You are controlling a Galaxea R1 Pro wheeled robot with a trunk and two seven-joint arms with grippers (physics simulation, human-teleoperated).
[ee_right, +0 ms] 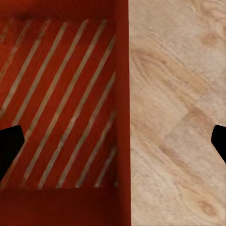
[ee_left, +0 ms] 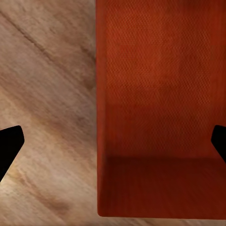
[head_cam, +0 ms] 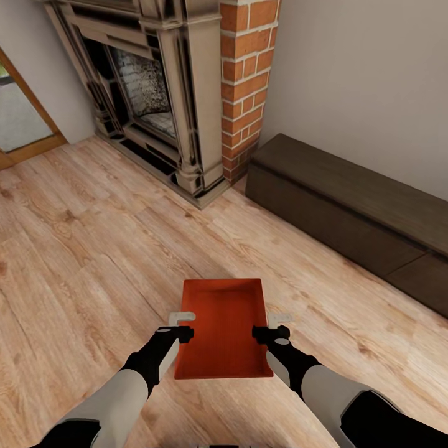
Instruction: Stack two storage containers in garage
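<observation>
An orange-red tub (head_cam: 224,326), open-topped with thin straight walls and a flat bottom, hangs over the wood floor (head_cam: 81,249), well out from the brick fireplace (head_cam: 186,93). The left gripper (head_cam: 182,326) and right gripper (head_cam: 271,327) sit at its two long walls, each straddling a wall with fingers spread wide; I cannot tell whether they clamp it. A dark cabinet (head_cam: 354,211) runs beside the fireplace.

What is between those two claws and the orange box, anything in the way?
Nothing visible. The left gripper and right gripper sit right at the long sides of the orange box, each with open fingers straddling a wall over the wood floor.
</observation>
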